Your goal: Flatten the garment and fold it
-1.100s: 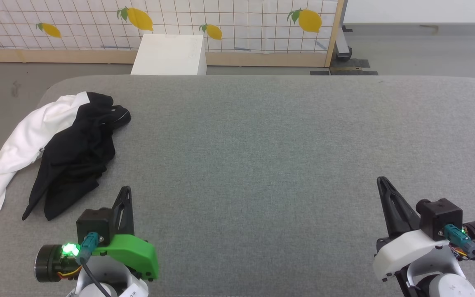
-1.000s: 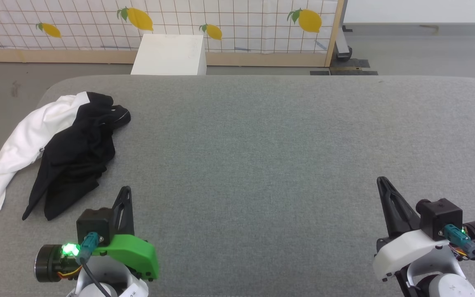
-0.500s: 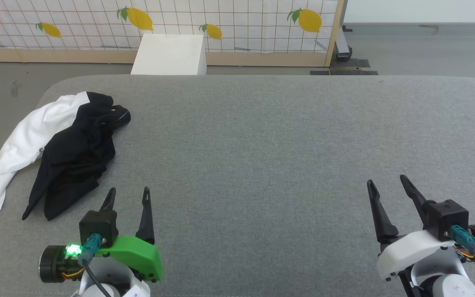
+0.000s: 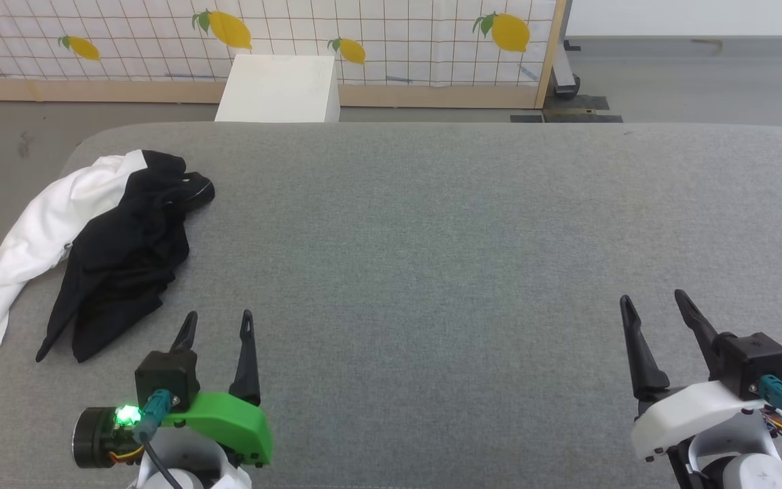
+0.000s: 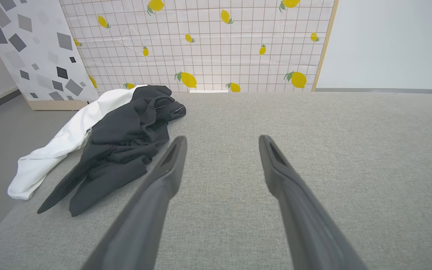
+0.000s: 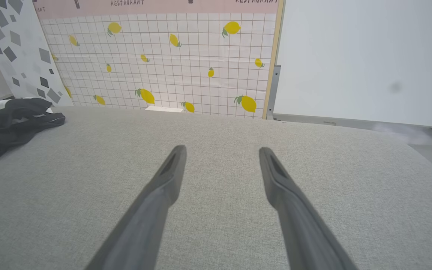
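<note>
One crumpled shirt [image 4: 92,251] lies heaped at the far left corner of the grey table [image 4: 432,224]. Its white body trails toward the left edge, where the end seems to hang just over the side, though the head view is too flat to be sure. The black sleeves are bunched on top of the white part and to its right. No part of the shirt is spread flat.

Toward the front edge, near the black tail of the heap but not touching it, is the left gripper [image 4: 218,314]. Its jaws stand apart with only bare table between them. A second ago they were pressed together, so they have just opened.

Far across, at the front right corner, the right gripper [image 4: 652,296] shows the same change. Its jaws were shut and are now parted, holding nothing, and it is well apart from the shirt.

The shirt itself has not stirred. I take this as the very start of the task, with both grippers readied for a first grasp and no flattening yet done. The left gripper is the likelier one to reach the cloth first. The shirt will probably need pulling toward the middle of the table, where there is room to spread it out before folding.
</note>
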You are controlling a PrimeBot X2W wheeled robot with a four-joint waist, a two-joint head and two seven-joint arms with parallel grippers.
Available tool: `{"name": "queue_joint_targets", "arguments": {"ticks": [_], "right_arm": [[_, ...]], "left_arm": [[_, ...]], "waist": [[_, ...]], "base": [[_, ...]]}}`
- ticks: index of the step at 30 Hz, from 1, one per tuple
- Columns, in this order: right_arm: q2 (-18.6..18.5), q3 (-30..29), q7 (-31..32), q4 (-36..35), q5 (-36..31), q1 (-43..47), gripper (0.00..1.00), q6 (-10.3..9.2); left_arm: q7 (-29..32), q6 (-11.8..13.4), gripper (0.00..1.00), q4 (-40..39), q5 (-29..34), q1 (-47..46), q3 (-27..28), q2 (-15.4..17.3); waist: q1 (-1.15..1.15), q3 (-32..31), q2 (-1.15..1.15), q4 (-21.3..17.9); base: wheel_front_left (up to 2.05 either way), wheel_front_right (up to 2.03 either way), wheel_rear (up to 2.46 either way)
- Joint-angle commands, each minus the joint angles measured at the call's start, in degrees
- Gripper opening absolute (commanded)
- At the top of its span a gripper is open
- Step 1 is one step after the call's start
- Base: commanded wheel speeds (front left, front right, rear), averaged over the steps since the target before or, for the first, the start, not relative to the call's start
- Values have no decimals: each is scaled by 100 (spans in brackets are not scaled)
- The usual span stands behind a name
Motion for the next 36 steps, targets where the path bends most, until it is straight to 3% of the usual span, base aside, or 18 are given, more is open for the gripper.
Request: {"name": "queue_joint_targets", "arguments": {"ticks": [1, 24, 36], "right_arm": [[1, -41, -63, 33, 64, 87, 100, -2], [2, -266, -359, 258, 304, 153, 100, -4], [3, -346, -501, 392, 343, 200, 100, -4]], "left_arm": [[-57, 61, 100, 31, -66, -2, -16, -4], [-352, 172, 100, 270, -319, -52, -195, -8], [-492, 246, 100, 389, -431, -59, -215, -3]], "waist": [[0, 1, 0, -1], [0, 59, 0, 63], [0, 69, 0, 597]], "base": [[0, 0, 0], [0, 0, 0], [0, 0, 0]]}}
